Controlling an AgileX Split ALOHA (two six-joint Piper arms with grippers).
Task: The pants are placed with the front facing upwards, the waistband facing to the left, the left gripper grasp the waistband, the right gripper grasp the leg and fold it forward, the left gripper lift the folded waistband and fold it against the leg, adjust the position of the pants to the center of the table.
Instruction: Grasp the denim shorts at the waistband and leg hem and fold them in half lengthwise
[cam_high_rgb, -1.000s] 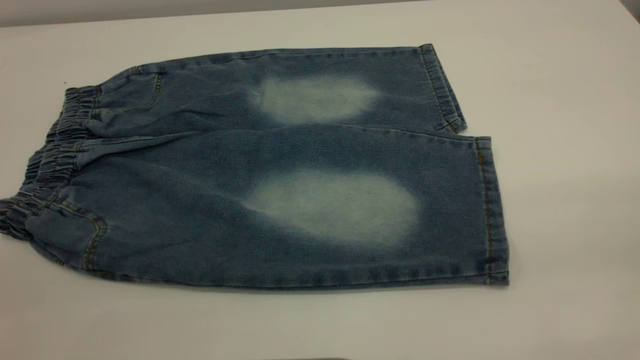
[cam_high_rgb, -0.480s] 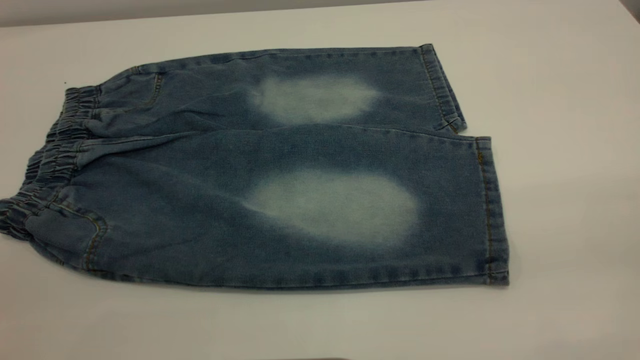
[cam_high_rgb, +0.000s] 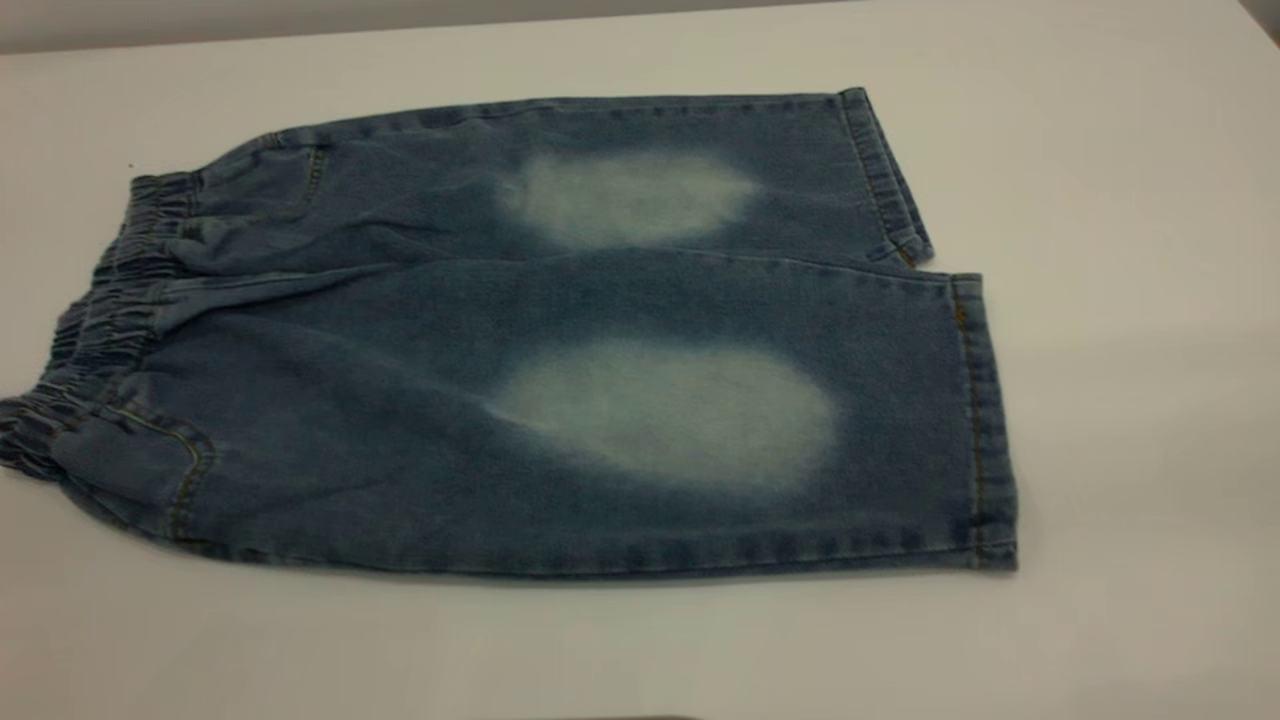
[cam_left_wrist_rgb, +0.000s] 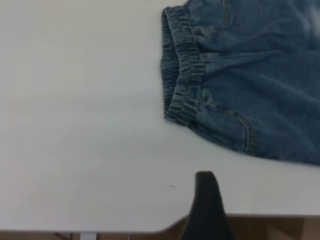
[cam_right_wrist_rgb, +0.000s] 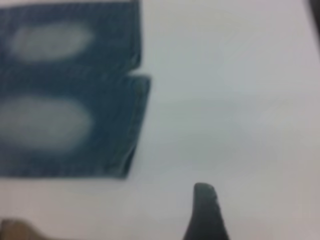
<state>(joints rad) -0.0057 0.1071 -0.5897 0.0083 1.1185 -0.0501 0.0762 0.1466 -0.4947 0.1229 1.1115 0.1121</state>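
Note:
The blue denim pants (cam_high_rgb: 400, 330) lie flat on the white table (cam_high_rgb: 1150, 200), front up, with two pale oval patches. The gathered waistband (cam_high_rgb: 110, 310) is at the left and the leg hems (cam_high_rgb: 985, 420) at the right. Neither gripper appears in the exterior view. In the left wrist view, the left gripper (cam_left_wrist_rgb: 206, 200) shows only as a black tip over bare table near the table's edge, well apart from the waistband (cam_left_wrist_rgb: 182, 70). The right gripper (cam_right_wrist_rgb: 205, 210) likewise shows as a black tip above bare table, apart from the leg hems (cam_right_wrist_rgb: 135, 120).
Bare white tabletop surrounds the pants on all sides. The table's edge (cam_left_wrist_rgb: 125, 231) runs close behind the left gripper, with brown floor (cam_left_wrist_rgb: 270, 229) beyond it. A grey wall strip (cam_high_rgb: 300, 20) lies past the table's far edge.

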